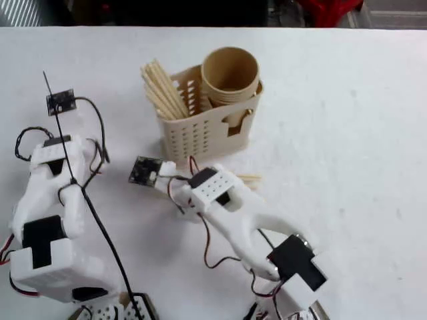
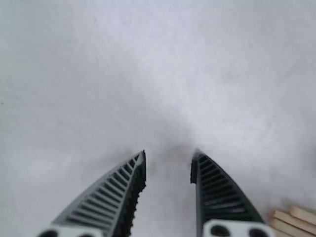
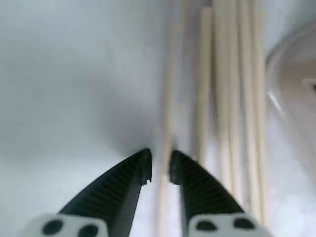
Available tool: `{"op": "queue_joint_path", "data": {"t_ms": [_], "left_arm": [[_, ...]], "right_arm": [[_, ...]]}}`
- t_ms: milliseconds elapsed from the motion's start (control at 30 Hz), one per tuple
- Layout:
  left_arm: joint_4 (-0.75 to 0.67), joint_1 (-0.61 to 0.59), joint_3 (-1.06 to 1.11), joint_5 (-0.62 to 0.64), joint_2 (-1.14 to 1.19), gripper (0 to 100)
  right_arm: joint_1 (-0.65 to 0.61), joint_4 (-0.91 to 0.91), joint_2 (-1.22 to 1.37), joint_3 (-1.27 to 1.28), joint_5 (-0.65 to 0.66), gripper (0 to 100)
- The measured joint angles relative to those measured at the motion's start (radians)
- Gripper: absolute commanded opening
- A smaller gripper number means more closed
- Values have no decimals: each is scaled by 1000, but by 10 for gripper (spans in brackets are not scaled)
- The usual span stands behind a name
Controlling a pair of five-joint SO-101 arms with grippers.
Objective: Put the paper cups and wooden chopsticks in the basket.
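Cups (image 1: 230,73) sit stacked, one inside the other, in the right part of the basket (image 1: 200,137). A bunch of sticks (image 1: 163,90) stands in the left part and leans out over the rim. The basket is upright in the middle of the white table (image 1: 347,133).

More loose sticks (image 1: 252,179) lie flat on the table just in front of the basket, beside the right arm (image 1: 233,213). The right wrist view shows them side by side. The right claw (image 3: 160,165) points down at them. It is nearly closed above one stick (image 3: 168,98), which shows through the thin gap between its two black tips.

The left arm (image 1: 50,193) is off to the side, well apart from the basket. The left claw (image 2: 168,158) is partly open over the bare table and holds nothing. A few stick ends (image 2: 294,219) show close beside it.
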Motion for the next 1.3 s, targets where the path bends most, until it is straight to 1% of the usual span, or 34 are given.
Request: {"op": "queue_joint_path", "data": {"t_ms": [167, 500, 800, 933, 1033, 1133, 1233, 1300], "left_arm": [[0, 0, 0, 0, 0, 169], [0, 0, 0, 0, 0, 169], [0, 0, 0, 0, 0, 169], [0, 0, 0, 0, 0, 169], [0, 0, 0, 0, 0, 169], [0, 0, 0, 0, 0, 169], [0, 0, 0, 0, 0, 169], [0, 0, 0, 0, 0, 169]], "right_arm": [[-2, 23, -35, 14, 0, 16], [-8, 44, -319, 181, 0, 22], [-5, -6, -279, 184, 0, 17], [-6, 18, -315, 184, -5, 17], [5, 92, -446, 147, -61, 17], [15, 161, -634, 72, -129, 17], [11, 213, -802, -63, -178, 17], [14, 226, -845, -180, -203, 17]]}}
